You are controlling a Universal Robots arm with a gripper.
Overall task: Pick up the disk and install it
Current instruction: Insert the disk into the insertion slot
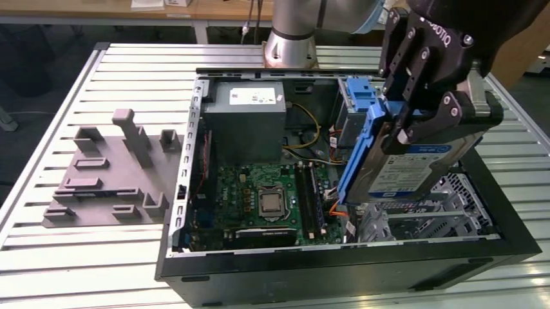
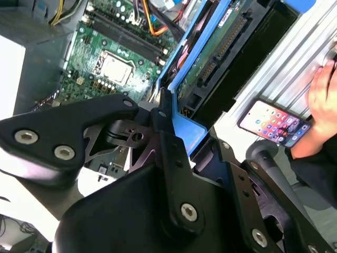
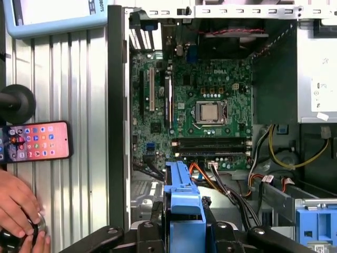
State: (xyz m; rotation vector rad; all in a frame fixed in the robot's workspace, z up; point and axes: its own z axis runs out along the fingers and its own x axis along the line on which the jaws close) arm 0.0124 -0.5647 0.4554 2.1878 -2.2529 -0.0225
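One disk (image 1: 413, 168) is clamped on edge in the tool (image 1: 436, 122) and held at the exterior view's right, just above the drive cage (image 1: 451, 207) of the open case (image 1: 344, 270). Long axis is tilted steeply down toward the bay, with the blue rail (image 1: 357, 151) on the motherboard (image 1: 266, 199) side. Bonus: a phone (image 3: 37, 141) and a person's hand (image 3: 18, 205) on the worktop (image 3: 84, 158) are caught in the first wrist view.

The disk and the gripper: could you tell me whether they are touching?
Touching. In the exterior view the gripper has its jaws clamped on the upper part of the disk.
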